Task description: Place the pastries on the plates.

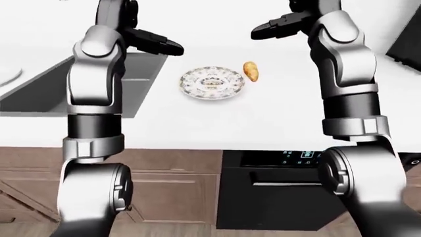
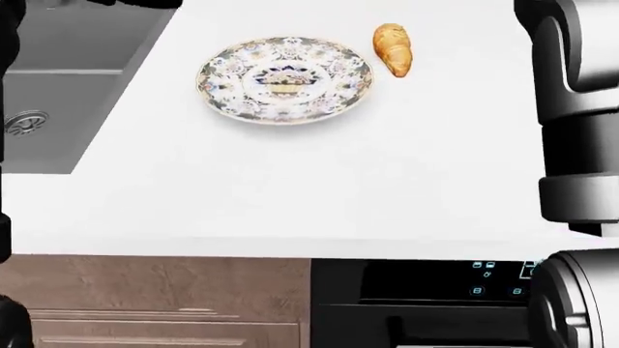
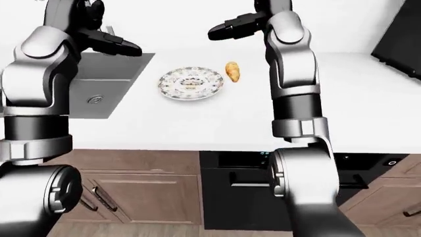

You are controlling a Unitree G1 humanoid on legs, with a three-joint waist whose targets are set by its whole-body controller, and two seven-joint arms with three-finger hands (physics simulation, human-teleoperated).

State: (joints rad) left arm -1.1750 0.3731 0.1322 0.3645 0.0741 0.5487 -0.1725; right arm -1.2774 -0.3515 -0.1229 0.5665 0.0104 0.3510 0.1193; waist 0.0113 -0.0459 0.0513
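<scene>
1 croissant point(image 2: 392, 48) lies just beside the plate point(image 2: 284, 78) rim.

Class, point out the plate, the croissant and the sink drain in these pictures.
plate point(image 2: 285, 78): head view, its patterned centre.
croissant point(image 2: 392, 48): head view, middle of its crust.
sink drain point(image 3: 95, 99): right-eye view, the round metal strainer.

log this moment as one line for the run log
plate: empty, on counter | croissant: on counter, right of plate, apart | left hand: open, raised | right hand: open, raised
</scene>
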